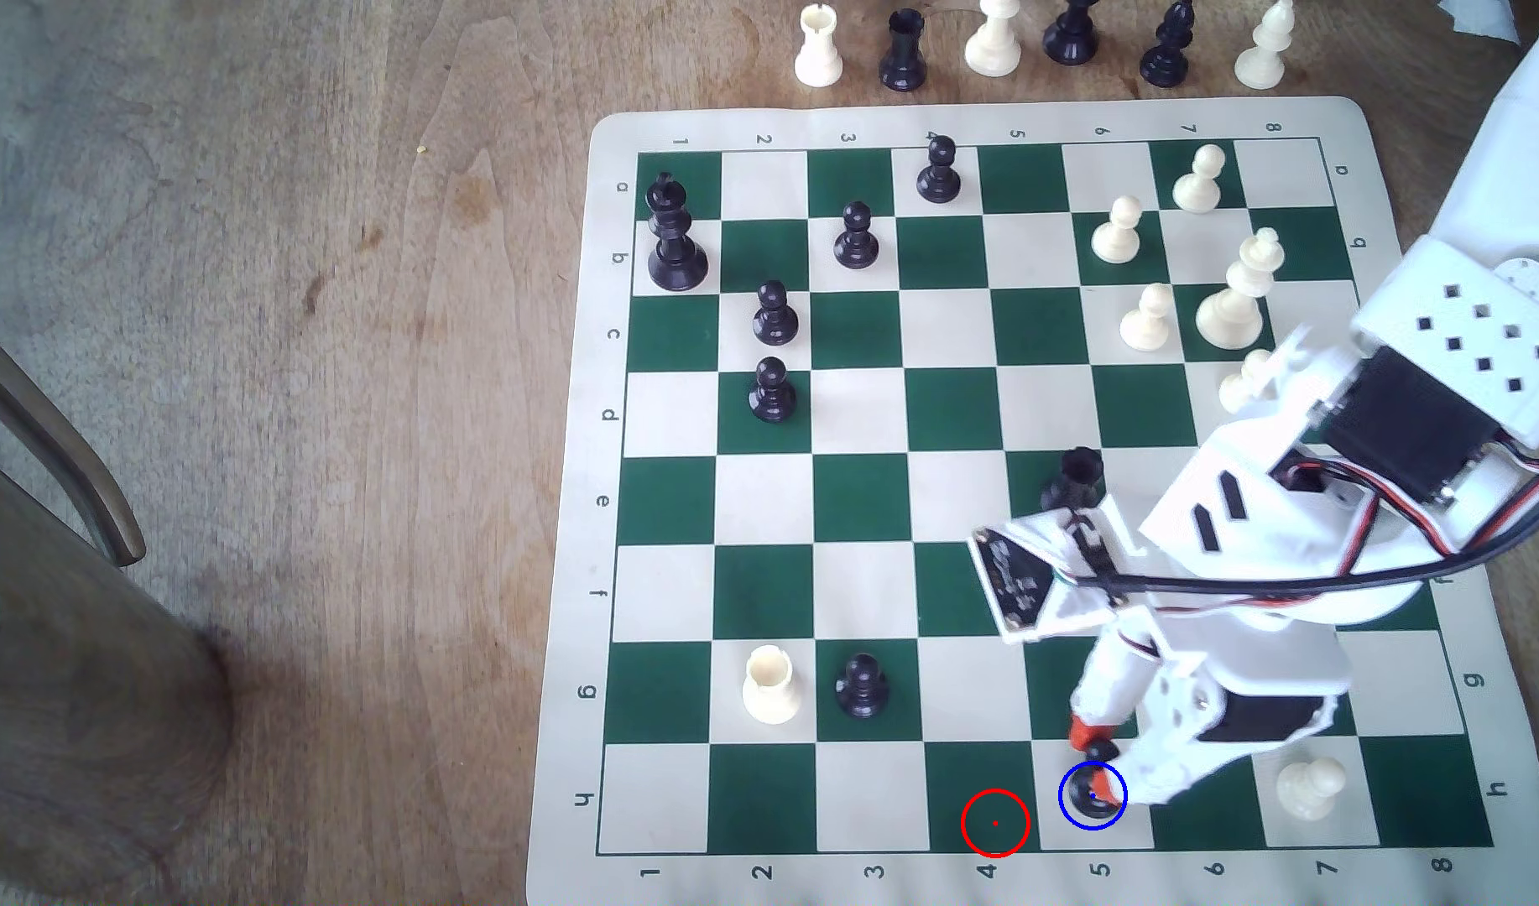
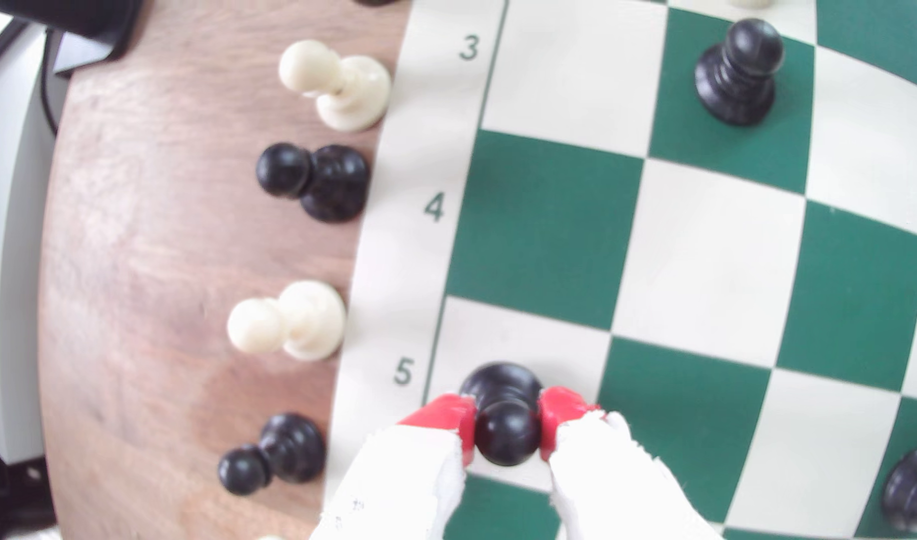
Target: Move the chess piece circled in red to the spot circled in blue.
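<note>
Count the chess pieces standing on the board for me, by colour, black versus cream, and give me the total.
Black pieces: 8, including the black pawn in the gripper
Cream pieces: 7, one partly hidden behind the arm
Total: 15

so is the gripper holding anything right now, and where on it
Yes. The gripper is shut on the black pawn, its red fingertips pinching the ball head from both sides. The pawn sits on the cream square ringed in blue.
</note>
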Tool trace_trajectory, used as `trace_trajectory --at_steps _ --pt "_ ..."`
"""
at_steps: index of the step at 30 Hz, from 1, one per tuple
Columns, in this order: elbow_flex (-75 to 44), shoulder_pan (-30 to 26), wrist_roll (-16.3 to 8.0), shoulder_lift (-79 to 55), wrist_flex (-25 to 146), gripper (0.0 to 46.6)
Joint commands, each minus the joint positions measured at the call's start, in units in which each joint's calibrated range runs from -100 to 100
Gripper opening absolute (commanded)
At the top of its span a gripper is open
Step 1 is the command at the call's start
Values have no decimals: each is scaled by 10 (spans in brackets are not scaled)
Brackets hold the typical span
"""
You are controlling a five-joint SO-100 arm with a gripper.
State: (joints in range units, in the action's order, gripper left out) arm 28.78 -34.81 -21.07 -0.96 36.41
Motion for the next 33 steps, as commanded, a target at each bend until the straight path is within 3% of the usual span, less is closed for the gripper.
trace_trajectory --at_steps 1,21,24,25,26,33 --pt "-19 1 -1 15 -12 23" --pt "-21 -7 -2 3 -11 29" --pt "-22 -7 -1 0 -13 72" --pt "-22 -6 -1 0 -13 171" --pt "-23 -6 -1 0 -10 198" --pt "-23 -6 -1 4 -6 226"
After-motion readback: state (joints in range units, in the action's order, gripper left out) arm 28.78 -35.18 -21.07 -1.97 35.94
